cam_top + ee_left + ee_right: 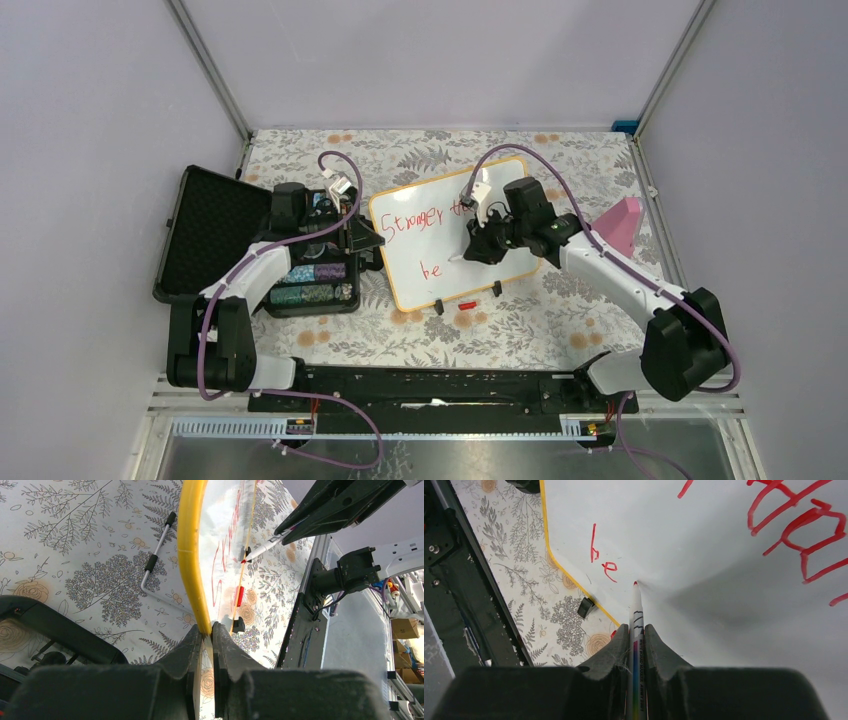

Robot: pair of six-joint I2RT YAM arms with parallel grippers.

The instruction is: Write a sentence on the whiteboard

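A whiteboard [440,245] with a thin yellowish frame stands tilted on a floral-patterned table [570,310], slightly turned, in the middle of the top view between the two arms. Red handwriting runs across it: an upper line beginning "Stronger" and, lower down, the word "be". The left gripper [207,629] is clenched on the board's left edge, its fingers pinching the frame. The right gripper [636,630] grasps a marker [636,607] at a slant between its fingers, the red tip at the board's surface just right of "be". A small red cap [466,304] lies on the table beside the board's near edge, between its two black clip feet. An open black case [210,240] sits to the left.
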